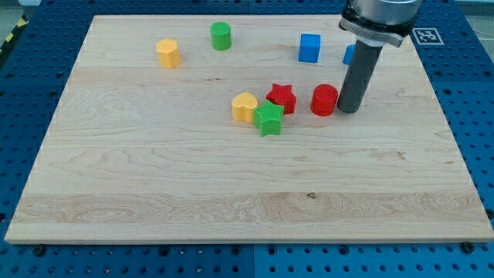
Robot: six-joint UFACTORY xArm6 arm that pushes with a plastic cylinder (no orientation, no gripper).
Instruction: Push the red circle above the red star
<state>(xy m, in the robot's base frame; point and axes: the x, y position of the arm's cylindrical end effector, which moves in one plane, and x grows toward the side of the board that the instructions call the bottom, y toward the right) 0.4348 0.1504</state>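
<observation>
Our tip (348,110) sits at 3 o'clock of the red circle (324,100), nearly touching; there is no claw to open or close. The circle lies at 3 o'clock of the red star (282,98) on the tabletop (154,177). It looks light, rigid and likely to slide easily, so we judge a push low on its side best.
</observation>
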